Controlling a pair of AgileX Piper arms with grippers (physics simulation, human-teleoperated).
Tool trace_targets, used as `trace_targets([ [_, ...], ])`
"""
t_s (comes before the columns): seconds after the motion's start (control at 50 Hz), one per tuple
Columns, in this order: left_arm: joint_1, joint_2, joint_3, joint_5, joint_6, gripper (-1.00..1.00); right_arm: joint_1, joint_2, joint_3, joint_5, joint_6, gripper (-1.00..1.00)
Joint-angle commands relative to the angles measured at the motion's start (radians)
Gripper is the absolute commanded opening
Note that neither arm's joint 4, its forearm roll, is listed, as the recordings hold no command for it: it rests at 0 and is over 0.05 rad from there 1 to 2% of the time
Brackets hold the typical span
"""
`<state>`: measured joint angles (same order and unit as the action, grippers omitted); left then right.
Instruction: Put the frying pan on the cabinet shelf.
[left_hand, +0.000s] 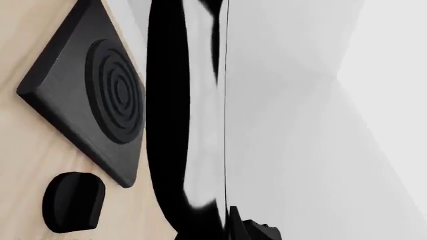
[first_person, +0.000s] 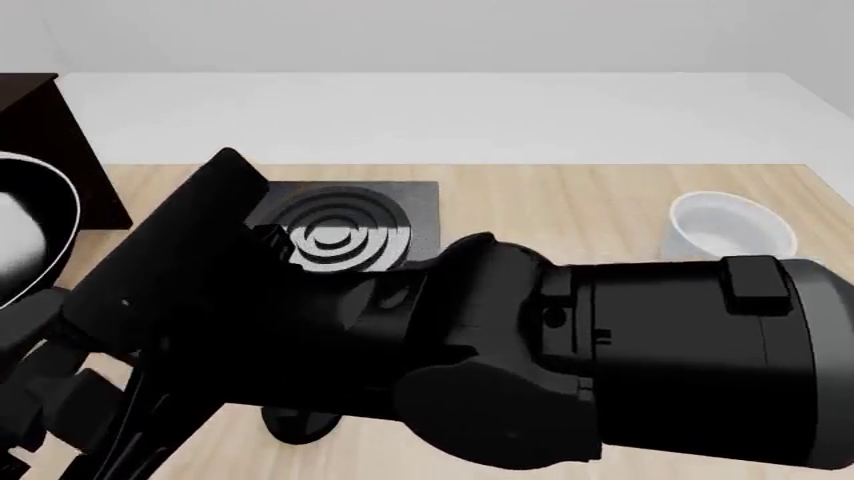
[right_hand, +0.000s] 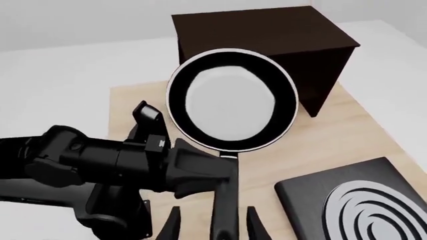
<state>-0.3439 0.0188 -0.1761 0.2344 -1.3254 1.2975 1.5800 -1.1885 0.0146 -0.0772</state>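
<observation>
The frying pan (right_hand: 231, 106) hangs in the air with nothing in its glossy bowl, just short of the dark cabinet shelf (right_hand: 257, 30), its far rim overlapping the cabinet's near edge. The right gripper (right_hand: 213, 225) has its fingers open on either side of the slim handle, while the left gripper (right_hand: 148, 120) sits by the rim; whether it grips I cannot tell. The white pot (first_person: 730, 225) looks empty, well apart on the table (first_person: 574, 205), to the right of the stove plate (first_person: 350, 225).

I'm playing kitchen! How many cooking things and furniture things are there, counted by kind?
Frying pan: 1
White pot: 1
Stove plate: 1
Cabinet: 1
Black knob-like thing: 1
Total: 5
</observation>
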Motion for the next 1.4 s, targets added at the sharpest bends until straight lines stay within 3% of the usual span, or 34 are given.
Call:
trace_targets([
  [0.02, 0.039, 0.009, -0.001, 0.022, 0.015, -1.0, 0.025, -0.052, 0.026, 0.009, 0.014, 1.0],
  [0.26, 0.035, 0.011, -0.006, 0.024, 0.024, -1.0, 0.011, -0.079, 0.047, 0.021, 0.026, 1.0],
  [0.44, 0.034, 0.012, -0.008, 0.024, 0.03, -1.0, -0.058, -0.192, 0.096, 0.047, 0.021, 1.0],
  [0.54, 0.031, 0.01, -0.009, 0.026, 0.032, -1.0, -0.124, -0.282, 0.141, 0.067, 0.018, 1.0],
  [0.78, 0.011, 0.008, -0.006, 0.026, 0.038, -1.0, -0.29, -0.489, 0.302, 0.07, 0.075, 1.0],
  [1.02, 0.004, 0.01, 0.004, 0.018, 0.039, -1.0, -0.475, -0.725, 0.425, 0.135, 0.102, 1.0],
  [1.06, 0.003, 0.01, 0.006, 0.016, 0.039, -1.0, -0.483, -0.739, 0.436, 0.138, 0.095, 1.0],
  [1.22, 0.001, 0.012, 0.008, 0.015, 0.04, -1.0, -0.662, -0.96, 0.524, 0.192, 0.086, 1.0],
  [1.26, 0.001, 0.015, 0.011, 0.011, 0.041, -1.0, -0.679, -0.965, 0.541, 0.203, 0.062, 1.0],
  [1.4, 0.008, 0.036, -0.004, 0.004, 0.054, -1.0, -0.759, -1.093, 0.566, 0.272, 0.101, 1.0],
])
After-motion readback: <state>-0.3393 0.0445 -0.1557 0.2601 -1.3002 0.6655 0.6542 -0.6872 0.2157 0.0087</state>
